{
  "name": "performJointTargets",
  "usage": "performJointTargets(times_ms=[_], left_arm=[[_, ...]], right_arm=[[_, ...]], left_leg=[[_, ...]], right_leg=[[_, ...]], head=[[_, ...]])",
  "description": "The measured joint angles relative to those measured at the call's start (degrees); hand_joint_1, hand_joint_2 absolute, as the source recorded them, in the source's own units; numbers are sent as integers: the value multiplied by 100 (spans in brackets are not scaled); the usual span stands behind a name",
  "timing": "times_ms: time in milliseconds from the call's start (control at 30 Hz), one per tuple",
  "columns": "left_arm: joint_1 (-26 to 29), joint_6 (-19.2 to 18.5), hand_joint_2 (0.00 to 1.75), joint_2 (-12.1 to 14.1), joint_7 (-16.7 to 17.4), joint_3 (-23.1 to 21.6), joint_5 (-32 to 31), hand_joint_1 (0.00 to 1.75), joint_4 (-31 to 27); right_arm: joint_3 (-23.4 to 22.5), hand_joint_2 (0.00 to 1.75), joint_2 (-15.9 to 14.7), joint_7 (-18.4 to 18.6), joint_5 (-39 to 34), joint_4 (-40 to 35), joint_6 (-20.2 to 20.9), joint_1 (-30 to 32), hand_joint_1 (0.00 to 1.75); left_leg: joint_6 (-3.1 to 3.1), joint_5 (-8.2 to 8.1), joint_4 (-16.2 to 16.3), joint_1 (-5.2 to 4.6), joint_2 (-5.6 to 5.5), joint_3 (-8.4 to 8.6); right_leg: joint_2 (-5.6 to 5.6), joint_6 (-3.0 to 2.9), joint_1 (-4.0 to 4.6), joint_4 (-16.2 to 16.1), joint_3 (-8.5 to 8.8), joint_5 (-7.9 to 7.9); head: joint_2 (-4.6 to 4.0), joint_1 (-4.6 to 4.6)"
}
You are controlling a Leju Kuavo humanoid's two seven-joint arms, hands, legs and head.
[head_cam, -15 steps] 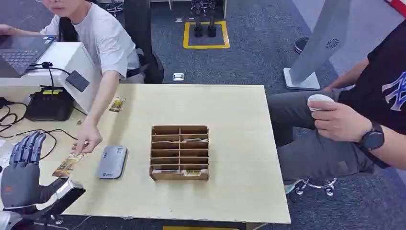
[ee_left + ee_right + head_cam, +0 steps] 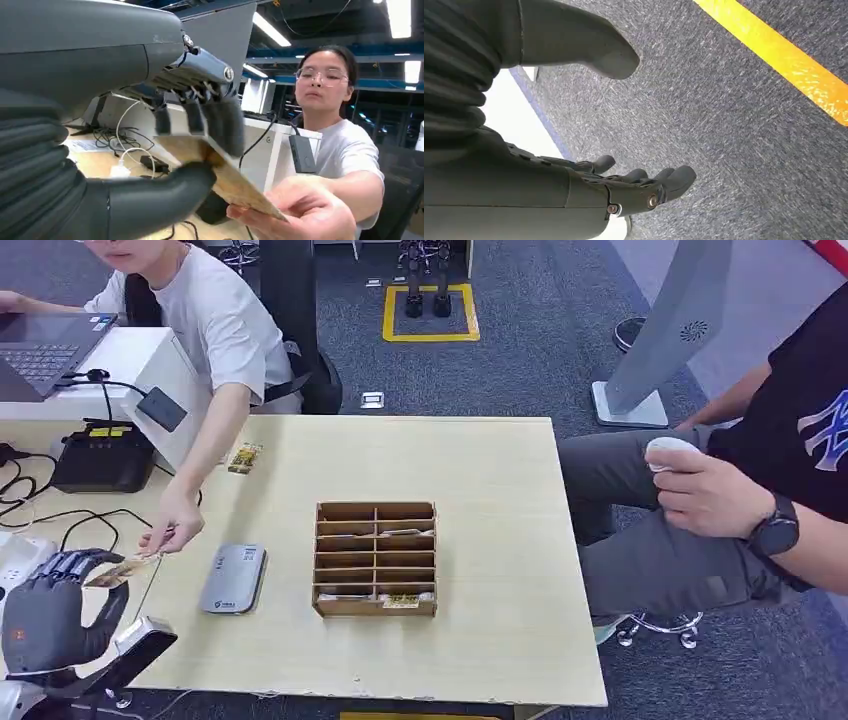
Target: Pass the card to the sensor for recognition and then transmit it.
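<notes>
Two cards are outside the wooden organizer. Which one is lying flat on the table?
The card near the far left table edge lies flat, untouched. The other card is off the table, held between the left robot hand and the person's hand.

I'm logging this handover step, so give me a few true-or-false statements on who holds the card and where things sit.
1. The left hand pinches the card between thumb and fingers. True.
2. The person's hand has let go of the card. False: its fingers are on the card's other end.
3. The grey sensor lies inside the wooden organizer. False: it lies on the table beside it.
4. The right hand holds nothing, fingers apart above carpet. True.
</notes>
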Motion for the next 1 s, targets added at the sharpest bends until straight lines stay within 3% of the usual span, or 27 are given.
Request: performJointTargets(times_ms=[300,400,500,600,633,833,1000], left_arm=[[-12,-33,175,-2,-61,0,160,175,0],[-12,-158,175,-13,-311,0,676,175,-2],[-36,-785,175,-74,-370,0,1779,175,-26],[-133,-1780,175,-197,128,-2,2783,175,-52],[-144,-1919,175,-238,263,-4,2903,175,-52],[-214,-1941,175,-407,759,-63,2577,175,-37],[-221,-1845,175,-483,866,-160,2339,175,46]], right_arm=[[-11,175,0,9,28,0,-2,-3,0],[-39,175,0,9,39,0,-2,-3,0],[-83,175,0,44,44,0,-15,-2,0],[-107,175,4,72,59,0,-65,-3,0],[-109,175,9,90,72,0,-72,-4,0],[-109,175,31,151,151,-7,-68,-26,0],[-109,175,39,184,197,-9,-61,-50,0]], left_leg=[[0,0,0,0,0,0],[0,0,0,0,0,0],[0,0,0,-1,0,1],[0,0,0,-1,-1,0],[0,0,0,0,1,1],[0,0,1,-1,1,1],[0,0,0,0,1,0]], right_leg=[[0,0,0,0,0,0],[0,0,0,0,0,0],[-1,0,0,0,0,0],[-1,0,0,0,1,0],[1,0,0,0,0,1],[2,0,0,0,-1,1],[2,0,0,0,-2,0]], head=[[0,0],[2,0],[0,-2],[0,0],[2,-2],[2,-2],[0,0]])
